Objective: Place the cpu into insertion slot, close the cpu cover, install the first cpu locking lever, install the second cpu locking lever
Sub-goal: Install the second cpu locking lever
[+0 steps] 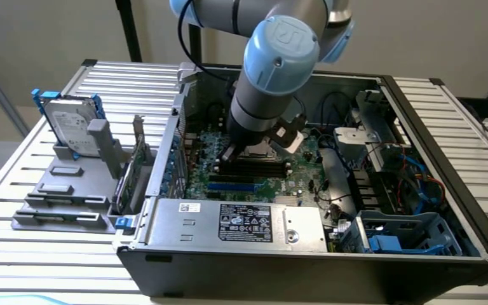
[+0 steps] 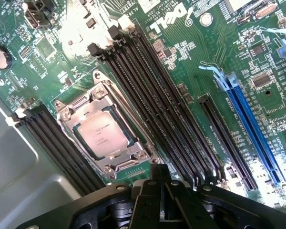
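One cpu [image 2: 101, 136] is sitting lower left in the wrist frame, inside the slot [image 2: 69, 128] with the cover [image 2: 123, 163] lying over its edges. Light, stiff and likely fragile, it is best gripped by its edges. Closed and holding nothing, the hand [image 2: 161, 179] is hovering just beside the slot.

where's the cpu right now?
In the wrist view the cpu sits in the insertion slot under the closed cpu cover, between two banks of black memory slots on the green board.
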Tool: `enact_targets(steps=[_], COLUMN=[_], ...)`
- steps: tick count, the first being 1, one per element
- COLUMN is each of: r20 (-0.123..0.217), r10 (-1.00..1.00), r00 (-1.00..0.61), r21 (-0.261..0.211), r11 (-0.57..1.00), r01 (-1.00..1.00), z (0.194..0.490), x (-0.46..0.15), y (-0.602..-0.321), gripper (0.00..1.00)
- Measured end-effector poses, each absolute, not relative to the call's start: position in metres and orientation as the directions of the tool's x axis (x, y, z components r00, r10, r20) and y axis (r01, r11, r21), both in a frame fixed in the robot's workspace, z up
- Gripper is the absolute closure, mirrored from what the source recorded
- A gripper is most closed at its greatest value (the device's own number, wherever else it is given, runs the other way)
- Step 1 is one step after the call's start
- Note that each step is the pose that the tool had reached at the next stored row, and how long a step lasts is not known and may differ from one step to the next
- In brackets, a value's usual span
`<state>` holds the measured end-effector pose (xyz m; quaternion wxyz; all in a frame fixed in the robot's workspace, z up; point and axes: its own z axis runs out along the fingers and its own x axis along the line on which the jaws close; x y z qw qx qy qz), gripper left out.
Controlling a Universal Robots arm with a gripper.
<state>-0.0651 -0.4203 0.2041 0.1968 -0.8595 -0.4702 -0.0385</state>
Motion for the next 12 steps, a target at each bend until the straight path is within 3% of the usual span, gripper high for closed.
enact_targets(steps=[12], r20=[0.250], r10=[0.793], r00=[0.555], r21=[-0.302], r11=[-0.481], r01=[0.823], z=[0.2115], x=[-0.0671], y=[-0.4203], gripper=[0.89])
